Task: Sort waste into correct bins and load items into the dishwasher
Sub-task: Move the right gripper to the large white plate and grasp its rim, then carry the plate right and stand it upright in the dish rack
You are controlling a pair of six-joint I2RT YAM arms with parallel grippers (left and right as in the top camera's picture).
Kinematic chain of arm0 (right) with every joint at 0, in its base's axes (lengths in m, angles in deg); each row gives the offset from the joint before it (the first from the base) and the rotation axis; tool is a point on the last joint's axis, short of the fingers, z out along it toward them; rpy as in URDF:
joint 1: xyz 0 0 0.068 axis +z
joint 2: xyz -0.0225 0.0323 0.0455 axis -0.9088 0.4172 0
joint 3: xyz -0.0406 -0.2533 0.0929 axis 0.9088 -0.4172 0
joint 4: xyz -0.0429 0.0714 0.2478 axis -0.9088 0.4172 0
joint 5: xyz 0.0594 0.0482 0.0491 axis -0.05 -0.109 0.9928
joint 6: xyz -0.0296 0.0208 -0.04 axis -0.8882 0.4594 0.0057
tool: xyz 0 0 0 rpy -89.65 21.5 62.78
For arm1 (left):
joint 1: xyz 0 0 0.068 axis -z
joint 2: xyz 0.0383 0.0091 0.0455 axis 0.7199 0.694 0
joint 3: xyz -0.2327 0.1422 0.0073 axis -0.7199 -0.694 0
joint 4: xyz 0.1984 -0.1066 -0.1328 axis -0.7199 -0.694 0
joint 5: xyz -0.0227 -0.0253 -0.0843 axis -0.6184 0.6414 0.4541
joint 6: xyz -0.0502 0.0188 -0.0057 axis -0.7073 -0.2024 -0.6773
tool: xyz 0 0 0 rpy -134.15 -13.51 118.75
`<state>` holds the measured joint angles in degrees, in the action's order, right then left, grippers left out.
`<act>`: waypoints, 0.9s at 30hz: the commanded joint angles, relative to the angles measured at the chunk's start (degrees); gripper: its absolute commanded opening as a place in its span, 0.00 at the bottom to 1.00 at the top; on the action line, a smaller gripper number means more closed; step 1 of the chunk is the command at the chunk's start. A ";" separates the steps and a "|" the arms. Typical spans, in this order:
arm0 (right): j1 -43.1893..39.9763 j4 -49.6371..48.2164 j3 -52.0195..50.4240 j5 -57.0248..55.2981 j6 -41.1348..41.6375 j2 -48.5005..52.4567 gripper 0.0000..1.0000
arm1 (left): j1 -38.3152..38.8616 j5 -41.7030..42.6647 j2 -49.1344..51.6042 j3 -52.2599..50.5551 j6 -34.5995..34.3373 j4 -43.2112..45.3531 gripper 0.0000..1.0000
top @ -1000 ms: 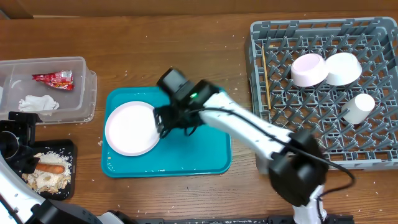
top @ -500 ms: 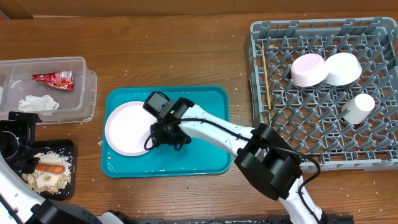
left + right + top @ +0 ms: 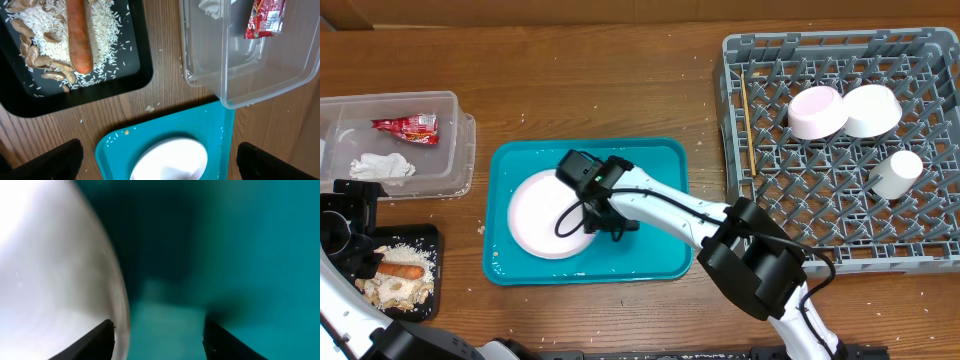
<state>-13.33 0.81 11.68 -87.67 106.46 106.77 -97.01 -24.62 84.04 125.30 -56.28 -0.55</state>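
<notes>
The white plate (image 3: 545,215) lies on the teal tray (image 3: 660,262). My right gripper (image 3: 602,215) (image 3: 160,340) is open and low at the plate's right rim (image 3: 50,270), one finger over the rim, the other over the tray. My left gripper (image 3: 160,162) is open and empty at the far left. The clear tub (image 3: 445,178) holds the red wrapper (image 3: 407,125) and tissue (image 3: 380,166). The black tray (image 3: 430,240) holds the orange stick (image 3: 400,270) and crumbs (image 3: 395,292). The grey rack (image 3: 840,220) holds two bowls (image 3: 817,112), a cup (image 3: 897,173) and chopsticks (image 3: 747,120).
The rack fills the table's right side. The tub and black tray sit at the left edge, close to the teal tray. In the left wrist view the tub (image 3: 260,90) overlaps the teal tray's corner (image 3: 115,150). Loose crumbs lie on the wood.
My right gripper has come down at the plate's right edge. The plate has slid a little to the right on the teal tray. The left arm has not moved.
</notes>
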 commanded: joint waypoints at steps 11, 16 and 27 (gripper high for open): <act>-6.45 4.42 0.22 -1.46 0.55 0.90 0.05 | 0.37 0.20 0.33 0.37 0.50 0.09 1.00; -8.57 8.39 1.18 -2.45 0.13 -1.16 0.04 | 0.37 0.20 0.33 0.37 0.50 0.09 1.00; -26.80 26.58 14.62 -24.09 -6.32 -19.39 0.04 | 0.37 0.20 0.33 0.37 0.50 0.09 1.00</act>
<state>-34.75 26.29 21.87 -100.87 103.75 96.35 -97.01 -24.62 84.04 125.30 -56.30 -0.55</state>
